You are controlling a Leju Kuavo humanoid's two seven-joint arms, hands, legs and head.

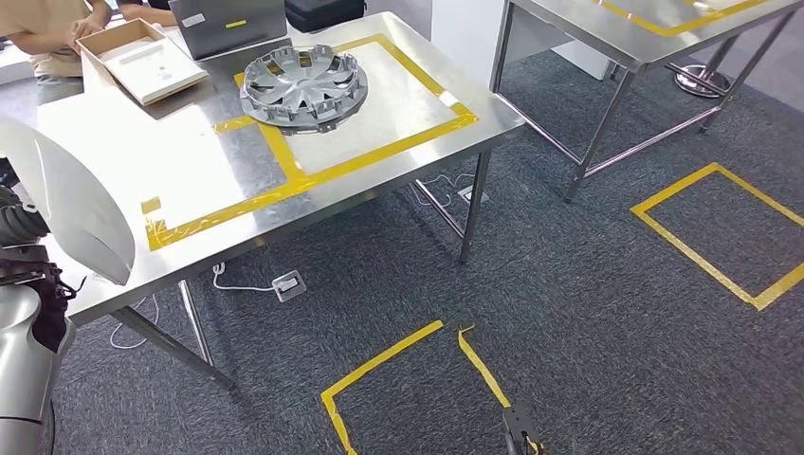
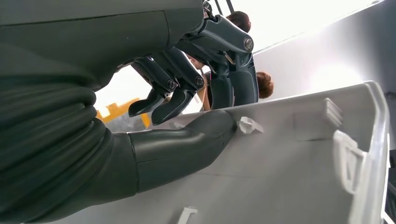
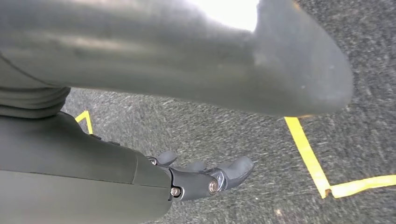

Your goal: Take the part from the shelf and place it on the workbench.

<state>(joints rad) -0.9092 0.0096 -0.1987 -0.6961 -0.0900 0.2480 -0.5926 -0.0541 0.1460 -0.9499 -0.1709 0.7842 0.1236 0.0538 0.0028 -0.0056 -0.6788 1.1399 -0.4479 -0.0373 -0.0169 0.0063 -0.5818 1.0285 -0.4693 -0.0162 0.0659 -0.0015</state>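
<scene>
- The left hand (image 2: pixel 187 88) grips the part (image 2: pixel 303 168), a long pale grey moulded panel: the thick thumb lies flat against its inner face and the darker fingers (image 2: pixel 233 70) curl over its upper edge.
- In the head view the part (image 1: pixel 71 204) shows at the robot's left side as a smooth, curved light grey shell, held above the near left corner of the tabletop (image 1: pixel 209 166).
- The tabletop is stainless steel, marked with yellow tape (image 1: pixel 313 175) in rectangles.
- A silver wheel cover (image 1: pixel 303 87) lies inside the far taped rectangle, well apart from the part.
- An open cardboard box (image 1: pixel 140 59) sits at the far left edge of the tabletop, near a person's arm (image 1: pixel 57 24).
- The right hand (image 3: pixel 205 179) hangs over grey carpet (image 3: pixel 224 126) marked with yellow tape; its fingers are loosely curled and it holds nothing.
- A second steel table (image 1: pixel 654 43) stands further right.
</scene>
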